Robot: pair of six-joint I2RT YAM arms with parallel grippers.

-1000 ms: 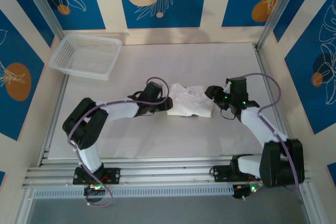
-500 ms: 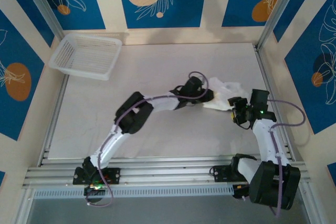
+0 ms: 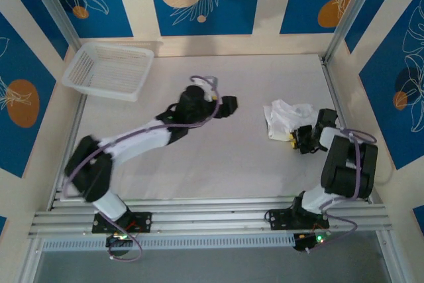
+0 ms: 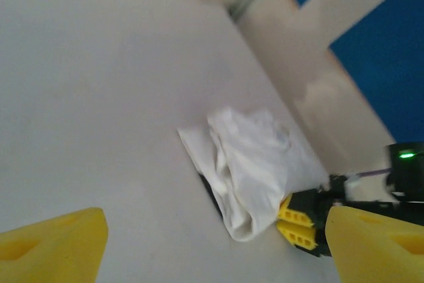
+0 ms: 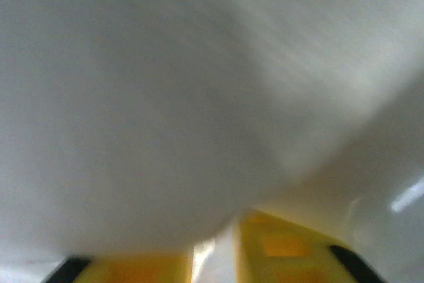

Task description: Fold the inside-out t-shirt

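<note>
The inside-out t-shirt (image 3: 286, 117) lies bunched in a white, wrinkled heap at the right of the table. In the left wrist view the t-shirt (image 4: 252, 164) rests with its lower fold against the yellow fingers of my right gripper (image 4: 297, 222). My right gripper (image 3: 297, 138) sits at the heap's near edge, jaws pressed almost together on the cloth. In the right wrist view the t-shirt (image 5: 165, 97) drapes over my right gripper (image 5: 215, 256). My left gripper (image 3: 228, 104) hovers mid-table, well left of the shirt. It is open, and between its wide-set fingertips (image 4: 53, 243) there is nothing.
A white mesh basket (image 3: 109, 69) stands at the back left corner. The metal frame post (image 3: 333, 91) and the right wall run to the right of the shirt. The bare table surface (image 3: 199, 157) spreads between the arms.
The left gripper let go of the shirt, opened and drew back left toward mid-table. The right gripper closed on the cloth, and the heap now lies further right.
</note>
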